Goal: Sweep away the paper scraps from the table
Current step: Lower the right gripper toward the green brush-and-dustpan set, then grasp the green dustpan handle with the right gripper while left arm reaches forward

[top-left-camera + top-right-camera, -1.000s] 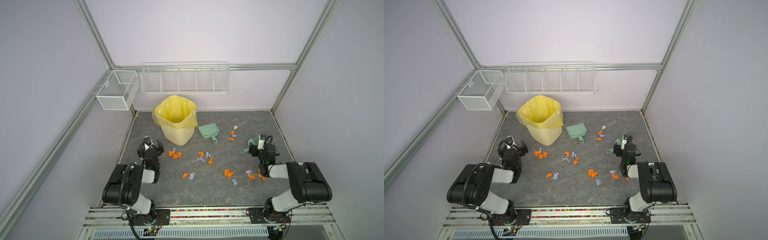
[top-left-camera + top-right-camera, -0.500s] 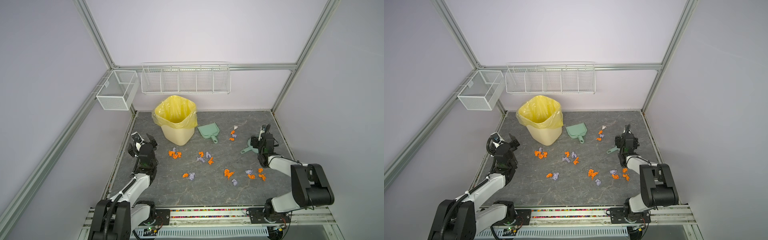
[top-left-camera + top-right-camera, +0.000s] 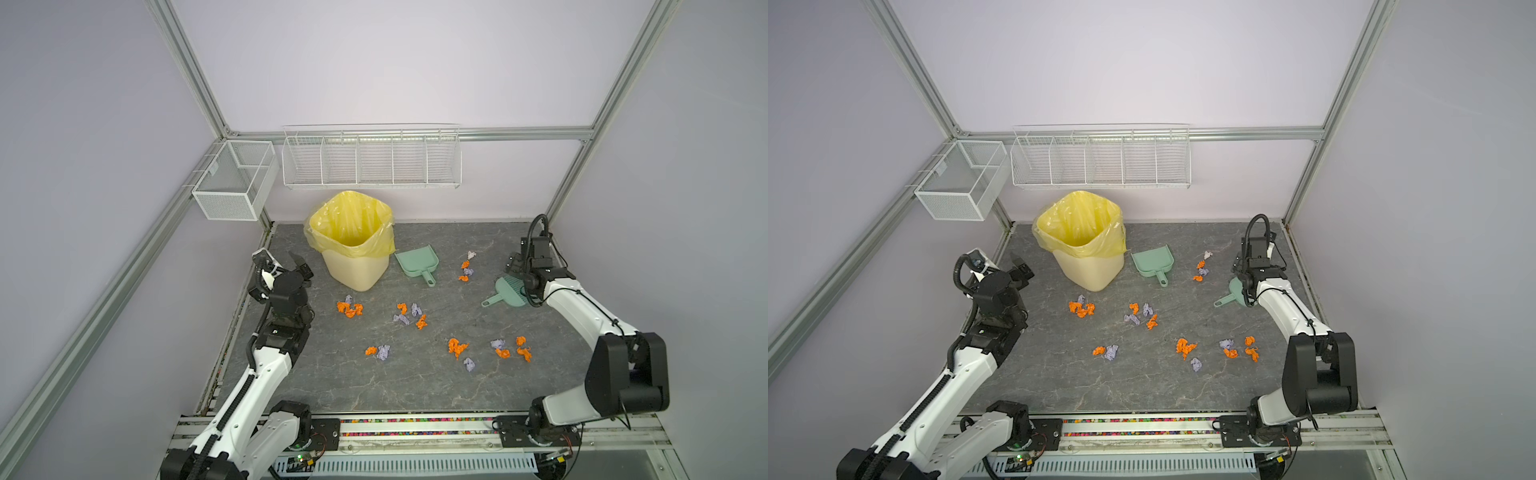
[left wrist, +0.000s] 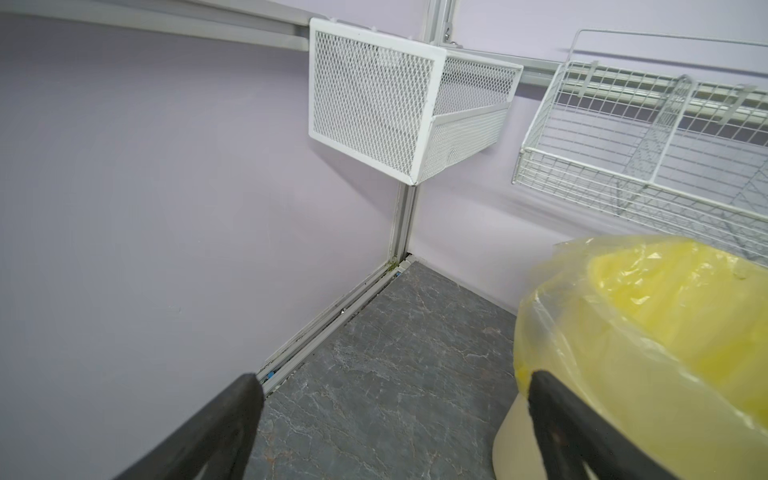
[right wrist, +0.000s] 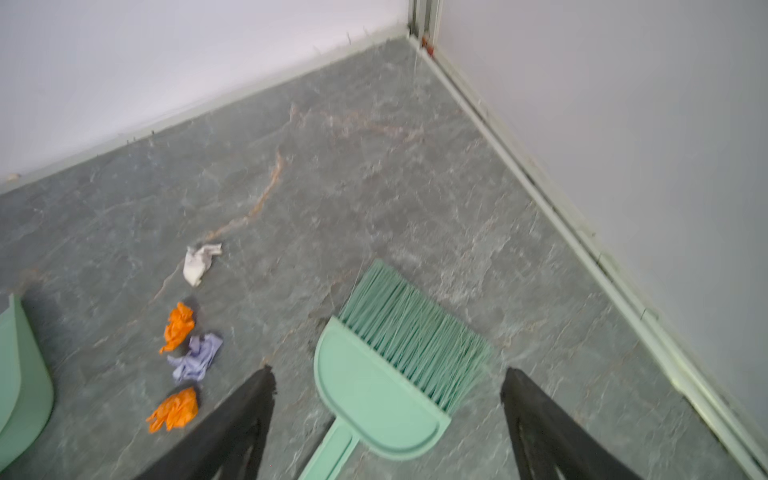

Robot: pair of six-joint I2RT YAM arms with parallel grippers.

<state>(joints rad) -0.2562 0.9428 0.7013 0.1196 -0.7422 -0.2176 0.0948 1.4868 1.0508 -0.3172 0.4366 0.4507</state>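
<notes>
Orange and lavender paper scraps (image 3: 409, 314) (image 3: 1081, 308) lie in several small clusters across the middle of the dark veined table (image 3: 415, 386) (image 3: 1142, 390). My left gripper (image 3: 282, 262) (image 3: 1000, 262) (image 4: 395, 378) is raised at the left, beside the bin, open with nothing in it. My right gripper (image 3: 515, 266) (image 3: 1237, 266) (image 5: 387, 372) hovers open over the head of the mint-green brush (image 3: 509, 291) (image 3: 1223, 300) (image 5: 374, 395), its fingers apart on either side of it. In the right wrist view a few scraps (image 5: 178, 326) lie beside the brush.
A cream bin with a yellow liner (image 3: 353, 249) (image 3: 1086, 249) (image 4: 644, 332) stands at the back left. The mint-green dustpan (image 3: 417, 262) (image 3: 1152, 262) (image 5: 20, 365) lies next to it. White wire baskets (image 3: 232, 183) (image 3: 370, 158) hang on the walls. Aluminium framing edges the table.
Both arms have unfolded and reached toward the back. The left gripper rose beside the bin; the right gripper moved over the brush. Both stayed open.
</notes>
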